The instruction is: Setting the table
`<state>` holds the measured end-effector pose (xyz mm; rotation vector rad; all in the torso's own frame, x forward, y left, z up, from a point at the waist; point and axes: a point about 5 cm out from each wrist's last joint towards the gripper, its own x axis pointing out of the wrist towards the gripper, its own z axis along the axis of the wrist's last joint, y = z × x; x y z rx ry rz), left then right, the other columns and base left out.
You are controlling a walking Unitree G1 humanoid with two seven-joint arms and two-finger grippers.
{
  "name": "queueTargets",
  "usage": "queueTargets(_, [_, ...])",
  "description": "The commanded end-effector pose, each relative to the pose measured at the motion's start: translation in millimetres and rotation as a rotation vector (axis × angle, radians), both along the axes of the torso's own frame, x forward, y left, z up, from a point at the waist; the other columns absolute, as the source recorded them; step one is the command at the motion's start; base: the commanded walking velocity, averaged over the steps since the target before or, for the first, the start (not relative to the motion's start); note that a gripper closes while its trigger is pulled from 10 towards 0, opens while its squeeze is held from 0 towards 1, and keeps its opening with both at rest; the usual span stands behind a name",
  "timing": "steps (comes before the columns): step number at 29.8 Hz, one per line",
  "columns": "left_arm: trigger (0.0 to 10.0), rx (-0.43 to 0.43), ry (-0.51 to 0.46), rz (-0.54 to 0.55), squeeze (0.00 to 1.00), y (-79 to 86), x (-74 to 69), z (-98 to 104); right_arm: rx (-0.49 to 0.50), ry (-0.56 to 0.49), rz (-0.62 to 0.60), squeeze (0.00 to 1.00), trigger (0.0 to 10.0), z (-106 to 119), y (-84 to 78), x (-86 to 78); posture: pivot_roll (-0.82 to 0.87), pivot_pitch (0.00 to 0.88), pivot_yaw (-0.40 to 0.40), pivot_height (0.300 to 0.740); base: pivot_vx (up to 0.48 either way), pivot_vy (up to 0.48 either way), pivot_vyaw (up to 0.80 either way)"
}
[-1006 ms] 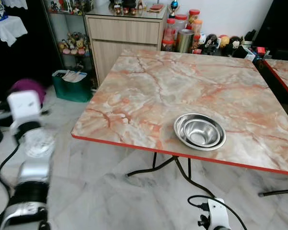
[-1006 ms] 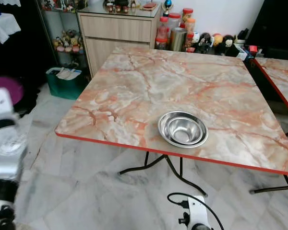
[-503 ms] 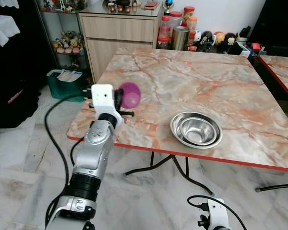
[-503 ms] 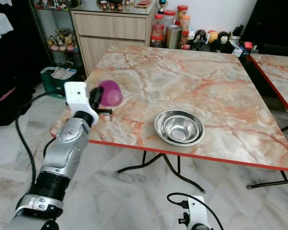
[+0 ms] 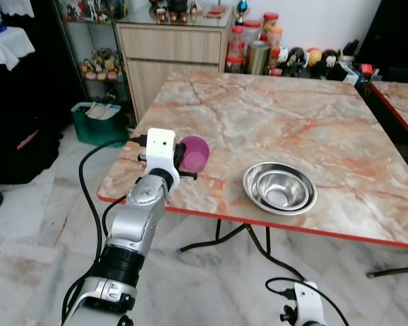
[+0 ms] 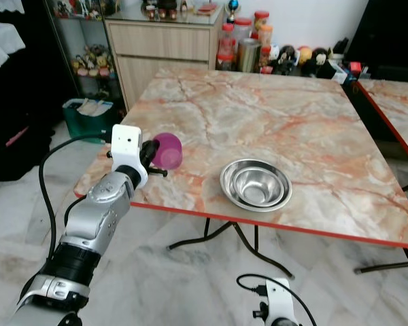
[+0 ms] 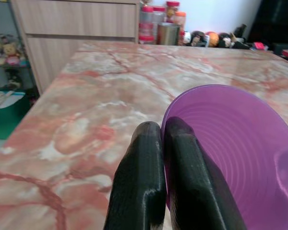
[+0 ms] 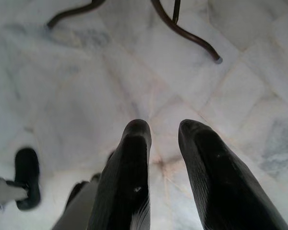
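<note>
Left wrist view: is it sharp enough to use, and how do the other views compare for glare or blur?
Left wrist view: purple cup and the black fingers pinching its rim are slightly soft up close, the marble table is clear. Eye views: evenly lit, no motion blur, sheen on the steel bowls. Right wrist view: right gripper is soft, the floor tiles washed pale.

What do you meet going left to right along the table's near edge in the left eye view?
Left tool shut on the purple cup → nested steel bowls, both over the marble table.
</note>
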<state>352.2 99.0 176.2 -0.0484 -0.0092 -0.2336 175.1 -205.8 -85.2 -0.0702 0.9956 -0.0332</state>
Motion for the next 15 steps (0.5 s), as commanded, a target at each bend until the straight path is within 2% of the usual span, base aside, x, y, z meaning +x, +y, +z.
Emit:
queueTargets(1, [10.0,0.006,-0.022,0.008,0.0,2.7,1.6,9.5,-0.008,-0.002,0.021,0.0,10.0,2.3,-0.7,5.1,0.11,0.0,-0.027,0.728,0.334,0.0,0.0])
queueTargets(15, [10.0,0.01,-0.028,0.016,0.0,7.4,2.7,14.3,0.023,0.03,-0.111,0.0,10.0,-0.6,0.9,1.3,0.1,0.0,-0.012,0.728,0.348,0.0,0.0])
